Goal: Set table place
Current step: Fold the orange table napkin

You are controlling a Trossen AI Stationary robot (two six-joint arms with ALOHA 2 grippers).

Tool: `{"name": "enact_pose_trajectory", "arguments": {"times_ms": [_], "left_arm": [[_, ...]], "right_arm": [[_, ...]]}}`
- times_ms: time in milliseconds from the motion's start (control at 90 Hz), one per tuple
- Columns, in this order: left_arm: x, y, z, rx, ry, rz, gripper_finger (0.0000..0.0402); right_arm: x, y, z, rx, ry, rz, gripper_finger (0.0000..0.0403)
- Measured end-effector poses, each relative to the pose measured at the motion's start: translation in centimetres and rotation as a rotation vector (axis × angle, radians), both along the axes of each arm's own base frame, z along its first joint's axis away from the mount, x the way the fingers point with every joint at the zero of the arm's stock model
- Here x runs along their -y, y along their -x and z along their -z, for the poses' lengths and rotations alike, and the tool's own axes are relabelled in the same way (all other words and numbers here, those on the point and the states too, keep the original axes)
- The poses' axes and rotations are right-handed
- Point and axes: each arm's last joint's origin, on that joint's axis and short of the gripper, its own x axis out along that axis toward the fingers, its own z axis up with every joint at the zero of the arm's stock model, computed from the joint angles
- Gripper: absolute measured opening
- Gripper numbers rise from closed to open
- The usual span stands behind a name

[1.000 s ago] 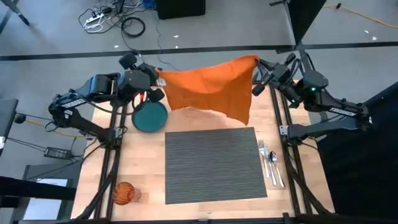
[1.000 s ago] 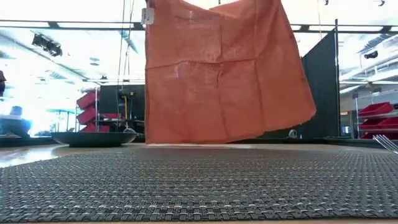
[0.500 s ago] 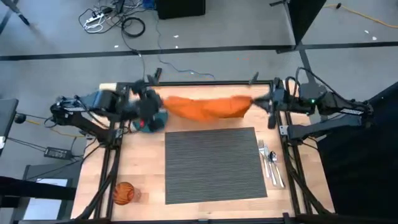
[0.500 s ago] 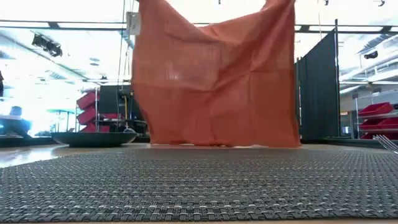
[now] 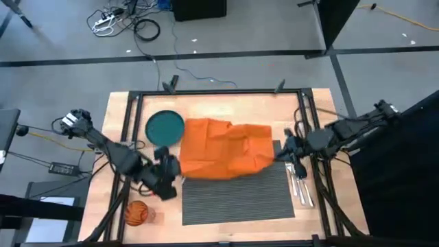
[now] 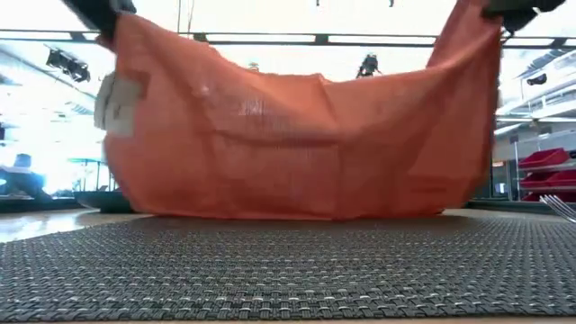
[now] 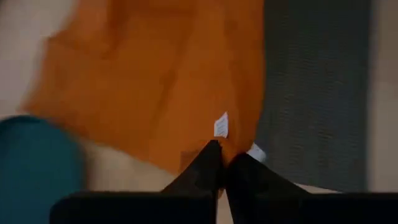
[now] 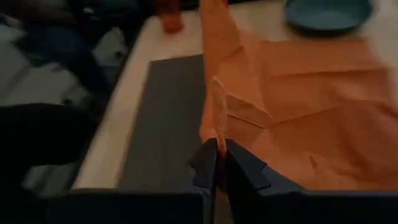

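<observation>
With the left gripper [image 5: 167, 180] and right gripper [image 5: 286, 149] each pinching a corner of the orange napkin [image 5: 223, 147] sagging mid-frame over the placemat [image 5: 236, 195], I'd lower both evenly, keeping tension.

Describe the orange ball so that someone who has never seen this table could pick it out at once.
Start at the dark ribbed placemat in the middle of the wooden table. Go to the table's near left corner, past the left gripper: the orange ball sits there alone. It is small and round, unlike the big orange napkin and the flat teal plate.
</observation>
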Motion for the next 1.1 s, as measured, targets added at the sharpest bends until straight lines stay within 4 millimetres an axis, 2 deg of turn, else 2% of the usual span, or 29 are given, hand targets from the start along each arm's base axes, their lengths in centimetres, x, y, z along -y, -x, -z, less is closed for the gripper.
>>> {"name": "enact_pose_trajectory", "arguments": {"times_ms": [222, 489, 644, 767, 889, 1100], "left_arm": [[2.5, -0.1, 2.5, 0.05, 0.114, 0.042, 0.0], [6.2, -1.4, 6.1, -0.029, 0.234, 0.102, 0.0], [7.5, -1.8, 8.2, -0.099, 0.275, 0.117, 0.0], [7.9, -1.9, 9.3, -0.148, 0.276, 0.113, 0.0], [7.8, -2.1, 9.7, -0.161, 0.266, 0.101, 0.0009], [7.2, -2.5, 9.7, -0.216, 0.317, 0.107, 0.0077]], "right_arm": [[-4.0, -0.5, 3.1, -0.04, -0.101, -0.097, 0.0], [-8.1, -0.8, 6.8, -0.231, -0.103, -0.137, 0.0], [-10.0, -1.1, 8.9, -0.338, -0.119, -0.174, 0.0], [-10.9, -1.3, 10.5, -0.472, -0.188, -0.185, 0.0], [-10.9, -1.7, 11.5, -0.554, -0.222, -0.141, 0.0003], [-10.3, -2.1, 11.6, -0.667, -0.339, -0.092, 0.0059]]}}
